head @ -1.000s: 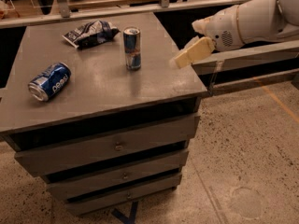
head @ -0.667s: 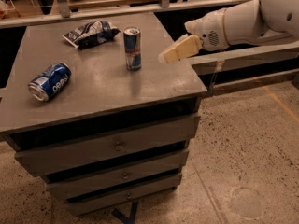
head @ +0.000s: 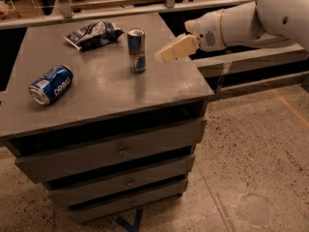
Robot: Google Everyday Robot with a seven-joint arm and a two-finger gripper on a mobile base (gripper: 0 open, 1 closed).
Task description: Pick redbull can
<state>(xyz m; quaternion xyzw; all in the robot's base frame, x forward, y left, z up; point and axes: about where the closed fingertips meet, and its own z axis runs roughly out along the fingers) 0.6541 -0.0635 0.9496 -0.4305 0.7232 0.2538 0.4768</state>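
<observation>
The redbull can (head: 136, 50) stands upright near the middle of the grey cabinet top (head: 106, 93); it is slim, blue and silver, with a red mark. My gripper (head: 161, 56), with cream-coloured fingers on a white arm, reaches in from the right. Its tips are a short way to the right of the can, at about the height of the can's top, apart from it.
A blue Pepsi can (head: 50, 84) lies on its side at the left of the top. A dark blue-and-white snack bag (head: 92, 34) lies at the back. The cabinet has three drawers (head: 120, 151). A dark shelf and rail run behind and to the right.
My gripper has moved left, from just inside the cabinet top's right edge to just beside the redbull can. The can, the Pepsi can and the bag have not moved.
</observation>
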